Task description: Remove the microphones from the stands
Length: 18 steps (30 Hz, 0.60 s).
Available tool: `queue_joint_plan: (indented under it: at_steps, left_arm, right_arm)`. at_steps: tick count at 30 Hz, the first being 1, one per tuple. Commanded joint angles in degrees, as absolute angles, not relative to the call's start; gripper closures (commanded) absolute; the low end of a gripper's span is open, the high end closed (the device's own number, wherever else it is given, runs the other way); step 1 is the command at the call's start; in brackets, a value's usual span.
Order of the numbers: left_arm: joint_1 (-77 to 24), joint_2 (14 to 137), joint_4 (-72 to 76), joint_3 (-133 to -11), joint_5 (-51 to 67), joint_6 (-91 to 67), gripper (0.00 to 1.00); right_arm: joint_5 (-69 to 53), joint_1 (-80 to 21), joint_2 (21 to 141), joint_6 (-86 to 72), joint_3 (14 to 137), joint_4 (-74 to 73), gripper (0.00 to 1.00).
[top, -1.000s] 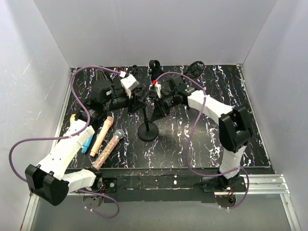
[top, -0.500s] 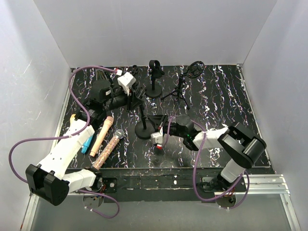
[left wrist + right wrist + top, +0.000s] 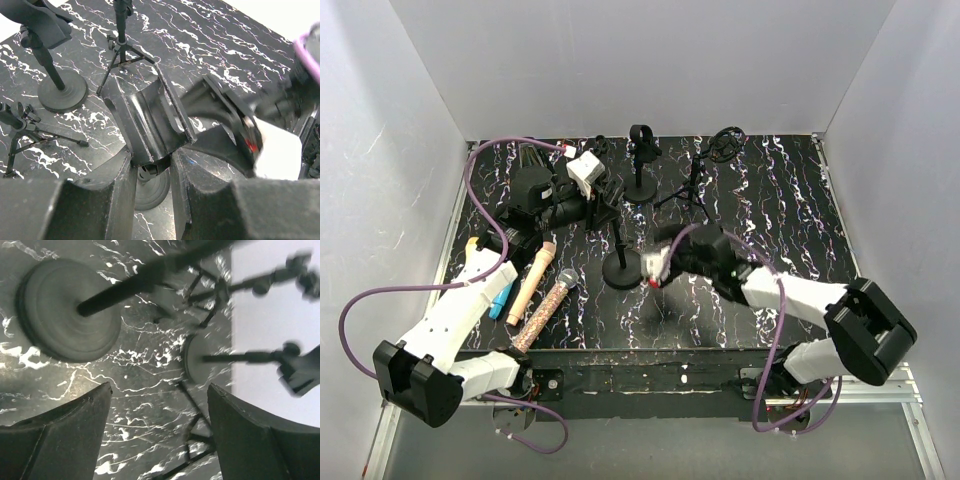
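The black stand (image 3: pixel 622 270) has a round base and a thin pole, topped by a black clip (image 3: pixel 150 120). My left gripper (image 3: pixel 152 156) is shut on the bottom of that clip, and the clip's trough is empty. A peach microphone (image 3: pixel 532 282) and a glittery microphone (image 3: pixel 545 308) lie on the mat to the stand's left. My right gripper (image 3: pixel 655 268) hovers low just right of the stand's base (image 3: pixel 70 310). It is open, with only marbled mat between its fingers (image 3: pixel 75 440).
A second round-base stand (image 3: pixel 642 165) and a tripod stand (image 3: pixel 698 185) with a ring mount stand at the back. A blue object (image 3: pixel 502 297) lies by the microphones. White walls close in the mat on three sides.
My right gripper was shut at the stand's pole and twisted there, then opened and drew away to the right. My left gripper stayed shut on the clip.
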<state>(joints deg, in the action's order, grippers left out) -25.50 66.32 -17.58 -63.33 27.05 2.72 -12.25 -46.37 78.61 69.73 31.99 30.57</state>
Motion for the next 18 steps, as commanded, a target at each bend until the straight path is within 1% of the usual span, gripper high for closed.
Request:
queue_joint_plan:
  at_steps: [1, 3, 4, 5, 8, 11, 14, 18]
  left_arm:
    - [-24.87, 66.0, -18.72, -62.58, 25.57, 4.48, 1.0]
    - [-24.79, 66.18, -18.63, -62.84, 26.01, 4.48, 1.0]
    - [-24.79, 66.27, -18.72, -62.93, 26.02, 4.48, 1.0]
    - [-24.7, 66.44, -18.81, -63.1, 26.1, 4.48, 1.0]
    - [-24.7, 66.8, -18.81, -63.54, 26.54, 4.48, 1.0]
    - [-24.7, 66.8, -18.46, -63.55, 26.54, 4.31, 1.0]
    - [-24.7, 66.71, -18.46, -63.54, 26.37, 4.31, 1.0]
    - [-24.7, 66.36, -18.9, -63.37, 26.8, 4.48, 1.0]
  right_arm:
    - [-17.17, -38.35, 79.61, 31.37, 53.2, -9.13, 0.17]
    - [-31.58, -33.34, 84.96, 19.75, 63.24, -21.74, 0.17]
    - [-37.9, -31.74, 87.25, 15.16, 66.94, -24.23, 0.15]
    - [-42.84, -31.03, 88.06, 11.55, 67.93, -23.91, 0.14]
    - [-48.4, -31.02, 89.9, 8.88, 70.3, -25.82, 0.13]
    - [-53.16, -30.85, 94.21, 5.38, 74.26, -28.39, 0.15]
    - [-55.81, -30.85, 95.71, -1.2, 73.92, -22.87, 0.16]
    - [-56.25, -30.85, 98.08, -12.02, 74.0, -14.96, 0.16]
